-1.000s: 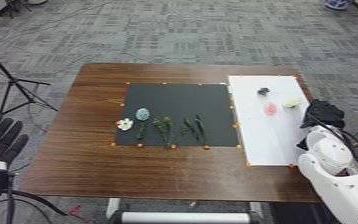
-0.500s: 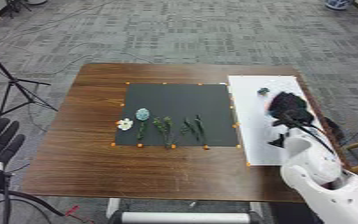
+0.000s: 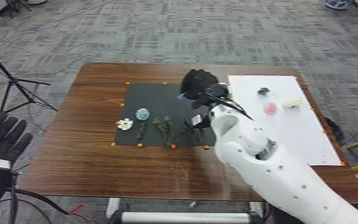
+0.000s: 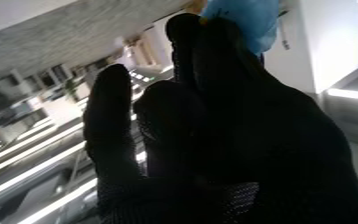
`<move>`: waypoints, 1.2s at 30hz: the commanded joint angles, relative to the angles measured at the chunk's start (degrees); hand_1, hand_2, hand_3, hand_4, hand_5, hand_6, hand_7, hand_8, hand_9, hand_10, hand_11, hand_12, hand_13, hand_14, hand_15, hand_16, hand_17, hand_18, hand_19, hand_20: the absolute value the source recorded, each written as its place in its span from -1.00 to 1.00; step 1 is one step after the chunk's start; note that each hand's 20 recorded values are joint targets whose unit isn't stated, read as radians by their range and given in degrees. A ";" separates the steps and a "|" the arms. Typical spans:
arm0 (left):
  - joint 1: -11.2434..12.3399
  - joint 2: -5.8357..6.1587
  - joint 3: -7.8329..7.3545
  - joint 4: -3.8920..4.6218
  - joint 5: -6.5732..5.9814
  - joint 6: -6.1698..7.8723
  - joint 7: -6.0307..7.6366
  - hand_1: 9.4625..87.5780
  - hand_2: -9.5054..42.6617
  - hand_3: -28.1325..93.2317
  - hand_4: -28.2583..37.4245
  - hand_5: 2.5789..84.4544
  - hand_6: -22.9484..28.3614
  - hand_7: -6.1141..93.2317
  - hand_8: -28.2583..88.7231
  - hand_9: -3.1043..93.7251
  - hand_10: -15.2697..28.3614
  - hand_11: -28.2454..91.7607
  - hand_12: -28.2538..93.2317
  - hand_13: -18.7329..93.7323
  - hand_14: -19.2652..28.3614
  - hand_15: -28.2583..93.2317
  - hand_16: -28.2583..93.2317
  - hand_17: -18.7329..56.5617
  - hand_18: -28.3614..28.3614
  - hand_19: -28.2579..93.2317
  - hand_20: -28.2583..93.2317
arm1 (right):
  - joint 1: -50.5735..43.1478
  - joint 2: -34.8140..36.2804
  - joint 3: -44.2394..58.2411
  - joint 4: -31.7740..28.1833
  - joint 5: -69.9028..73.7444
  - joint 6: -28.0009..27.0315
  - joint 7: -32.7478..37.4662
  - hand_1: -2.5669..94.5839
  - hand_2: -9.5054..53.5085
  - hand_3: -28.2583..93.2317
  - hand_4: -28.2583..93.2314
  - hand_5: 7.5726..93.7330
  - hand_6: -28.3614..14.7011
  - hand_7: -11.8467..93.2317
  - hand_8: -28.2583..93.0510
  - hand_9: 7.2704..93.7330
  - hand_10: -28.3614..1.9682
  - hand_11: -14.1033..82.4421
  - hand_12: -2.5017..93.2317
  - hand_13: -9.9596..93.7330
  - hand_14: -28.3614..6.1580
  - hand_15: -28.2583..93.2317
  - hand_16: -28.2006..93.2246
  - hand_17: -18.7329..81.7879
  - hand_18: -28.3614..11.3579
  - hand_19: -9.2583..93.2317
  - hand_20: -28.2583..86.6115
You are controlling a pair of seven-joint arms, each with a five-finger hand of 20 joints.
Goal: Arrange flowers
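Note:
My right hand (image 3: pixel 198 84) is over the upper right part of the black mat (image 3: pixel 149 95), a bit of blue showing beside its fingers. In the right wrist view, a light blue flower (image 4: pixel 248 17) is pinched at the fingertips of this hand (image 4: pixel 255 115). On the mat's lower left lie a white flower (image 3: pixel 125 123) and a pale blue flower (image 3: pixel 143 114). Green stems (image 3: pixel 163 129) lie to their right, some partly behind the right arm. My left hand (image 3: pixel 5 137) stays off the table's left side, fingers straight.
The white board (image 3: pixel 295 132) on the table's right holds a small dark flower (image 3: pixel 263 91), a pink one (image 3: pixel 270 108) and a cream one (image 3: pixel 291 102). Orange markers edge mat and board. A black tripod (image 3: pixel 13 80) stands on the floor at the left.
My right hand has moved left from the table's right edge, across the white board, to above the black mat. The pink and cream flowers, covered half a second ago, show again. The left hand has barely moved.

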 commanded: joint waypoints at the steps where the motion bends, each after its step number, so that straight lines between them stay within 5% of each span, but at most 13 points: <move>1: -0.65 0.42 0.88 0.22 0.10 0.37 -0.33 -0.65 0.15 0.56 -1.00 -0.11 0.23 -0.62 -0.65 -0.23 0.36 -0.18 -0.31 -0.24 0.38 -0.05 -0.58 -0.59 0.37 -0.22 -0.32 | 4.61 -6.23 -7.05 4.79 -1.13 -0.95 -2.91 0.42 -1.00 0.57 -1.00 0.57 0.34 -0.22 -0.47 0.80 0.40 -0.42 0.03 0.63 0.30 0.60 0.15 0.02 -0.69 0.70 0.19; 22: -3.08 0.15 1.19 0.92 1.95 0.33 -3.88 -0.65 0.15 0.56 -1.00 -0.11 0.23 -0.62 -0.65 -0.23 0.36 -0.19 -0.31 -0.24 0.38 -0.05 -0.58 -0.59 0.37 -0.22 -0.32 | 1.05 -10.47 -8.14 11.17 -5.12 -3.46 -1.97 0.38 -1.00 0.56 -1.00 0.49 0.34 -0.22 -0.52 0.74 0.39 -0.45 -0.03 0.59 0.29 0.58 0.18 0.00 -0.67 0.66 0.18; 36: -2.14 0.16 1.12 0.73 1.26 0.28 -2.71 -0.65 0.15 0.56 -1.00 -0.11 0.24 -0.62 -0.65 -0.23 0.36 -0.19 -0.31 -0.24 0.38 -0.05 -0.58 -0.59 0.37 -0.22 -0.32 | 2.47 -9.82 -8.67 11.56 -8.90 -0.20 0.28 0.33 -1.00 0.58 -1.00 0.45 0.27 -0.28 -0.55 0.57 0.29 -0.44 -0.06 0.46 0.27 0.56 0.24 -0.05 -0.68 0.64 0.16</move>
